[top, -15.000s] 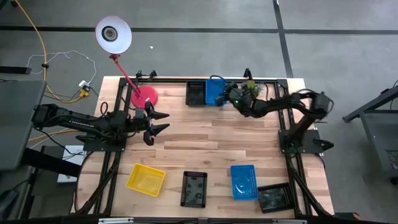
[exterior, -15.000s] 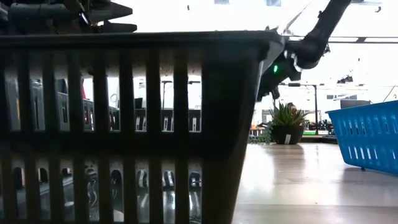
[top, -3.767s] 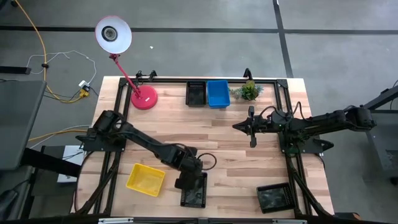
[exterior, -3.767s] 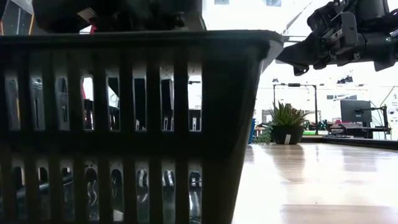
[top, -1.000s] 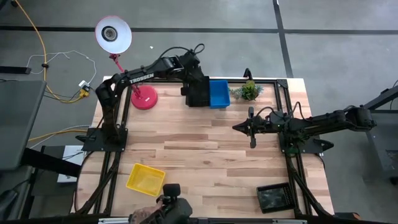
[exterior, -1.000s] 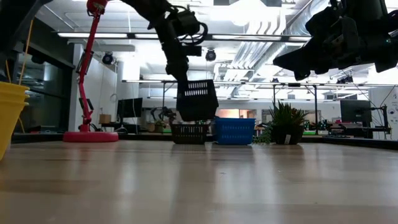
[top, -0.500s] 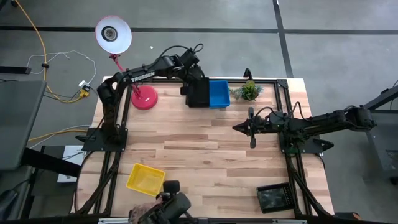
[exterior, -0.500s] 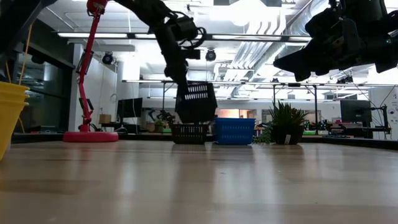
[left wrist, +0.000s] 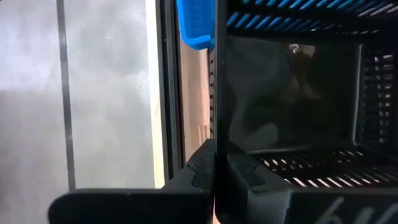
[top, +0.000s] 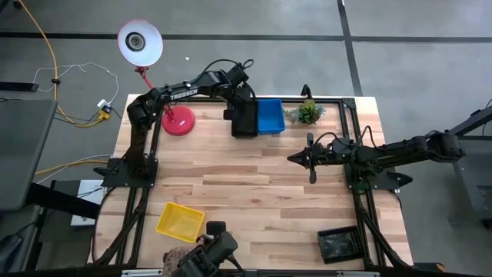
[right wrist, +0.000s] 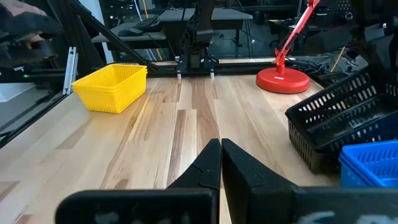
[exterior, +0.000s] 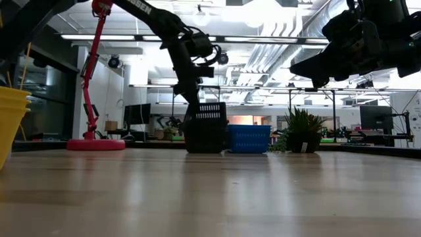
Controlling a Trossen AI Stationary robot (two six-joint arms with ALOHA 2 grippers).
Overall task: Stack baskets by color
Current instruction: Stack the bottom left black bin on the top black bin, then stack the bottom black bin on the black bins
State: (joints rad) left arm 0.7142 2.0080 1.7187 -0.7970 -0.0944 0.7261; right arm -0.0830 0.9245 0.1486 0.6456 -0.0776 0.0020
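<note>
Lowered since a moment ago: black basket (top: 244, 121) held by left gripper (top: 234, 114), then hanging tilted above the black stack at the table's far edge, now lower over that stack and still tilted; fingers pinched together on the basket's wall, seen edge-on in the left wrist view (left wrist: 214, 163); touching the blue baskets (top: 270, 115) just beside it, toward the small green plant (top: 307, 113); blue rim also visible past the black mesh in the left wrist view (left wrist: 196, 25)

Unchanged over the same span: right gripper (top: 310, 158), fingers closed together on nothing, hovering above the bare boards on the table (top: 254, 192) right of centre, pointed toward the left side; own fingertips meeting in the right wrist view (right wrist: 220, 147)

Yellow baskets (top: 180, 221) stacked near the front left edge, well apart from both grippers; same stack at the left margin in the low view (exterior: 12, 122); another black basket (top: 337, 243) at the front right corner, skewed to the table edge; pink lamp (top: 154, 69) with its round base at the far left corner, beside the left arm
</note>
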